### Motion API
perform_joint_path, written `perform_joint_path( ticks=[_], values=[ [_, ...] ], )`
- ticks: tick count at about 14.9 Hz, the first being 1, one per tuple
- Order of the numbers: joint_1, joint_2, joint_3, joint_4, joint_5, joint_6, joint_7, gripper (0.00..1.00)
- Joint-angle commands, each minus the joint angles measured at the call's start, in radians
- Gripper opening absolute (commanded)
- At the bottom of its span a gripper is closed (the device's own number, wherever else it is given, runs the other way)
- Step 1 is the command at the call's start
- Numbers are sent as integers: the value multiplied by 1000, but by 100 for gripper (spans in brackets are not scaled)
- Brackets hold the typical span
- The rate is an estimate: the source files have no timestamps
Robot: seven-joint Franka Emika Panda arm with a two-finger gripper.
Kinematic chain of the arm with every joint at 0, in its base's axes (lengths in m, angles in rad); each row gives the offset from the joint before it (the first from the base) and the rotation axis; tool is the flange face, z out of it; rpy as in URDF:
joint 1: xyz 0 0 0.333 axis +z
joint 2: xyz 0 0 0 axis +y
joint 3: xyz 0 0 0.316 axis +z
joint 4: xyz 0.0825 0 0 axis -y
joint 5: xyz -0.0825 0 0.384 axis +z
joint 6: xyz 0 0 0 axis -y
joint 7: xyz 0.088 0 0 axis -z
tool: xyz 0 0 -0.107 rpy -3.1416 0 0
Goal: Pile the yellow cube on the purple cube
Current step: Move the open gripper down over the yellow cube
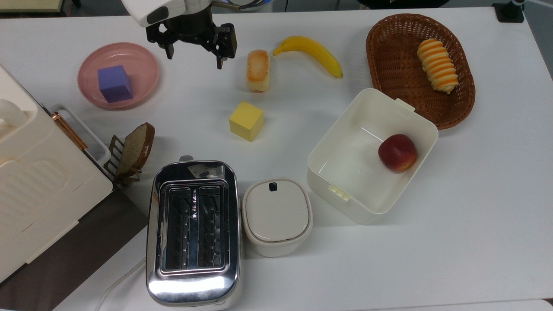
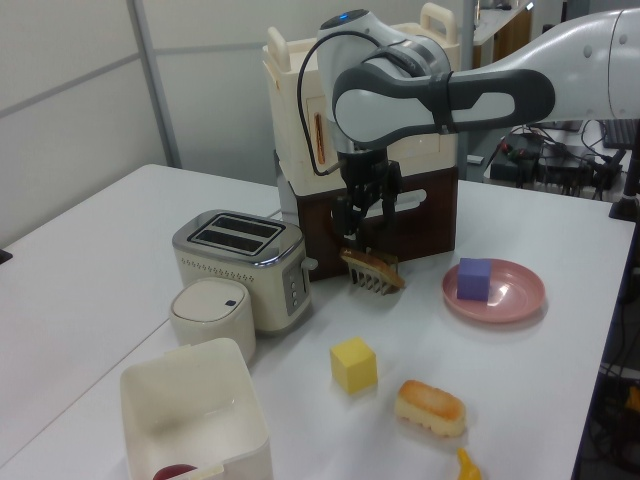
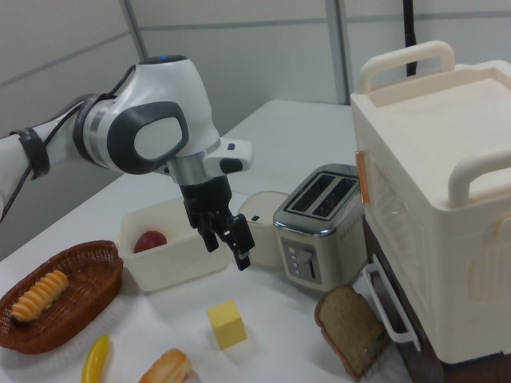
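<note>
- We take the shiny two-slot metal toaster [image 1: 192, 233] as our landmark on the white bench [image 1: 475, 216].
- We find the pale-yellow matte cube [image 1: 246, 120] resting flat on the bench just beyond the toaster's far end in the top view, a little to the top view's right of it.
- As a cube it has no long axis; its top face is level, and in the top view its sides sit turned at a slight angle to the toaster's edges.
- We see the blue-violet matte cube [image 1: 115, 83] farther from the toaster, toward the top view's upper left, sitting upright inside a shallow pink round plate [image 1: 142, 65].
- The two cubes are well apart, and nothing rests on either one.
- The black two-finger gripper [image 1: 194, 56] hangs above the bench beyond the toaster, between the pink plate and a browned oblong bread roll [image 1: 258, 70].
- Its fingers [image 1: 221, 48] are spread wide, pointing down, and we see nothing between them; they touch no object.
- In the left view a slice of brown bread in a small wire rack [image 2: 372, 270] stands just beside the toaster, below the gripper.
</note>
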Motion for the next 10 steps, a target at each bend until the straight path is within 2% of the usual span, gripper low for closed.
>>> perform_joint_path(
  ticks=[1,10],
  values=[
    [26,-12,-18,-16,2,-28,23,100],
    [47,12,-3,-65,5,-25,67,100]
  ],
)
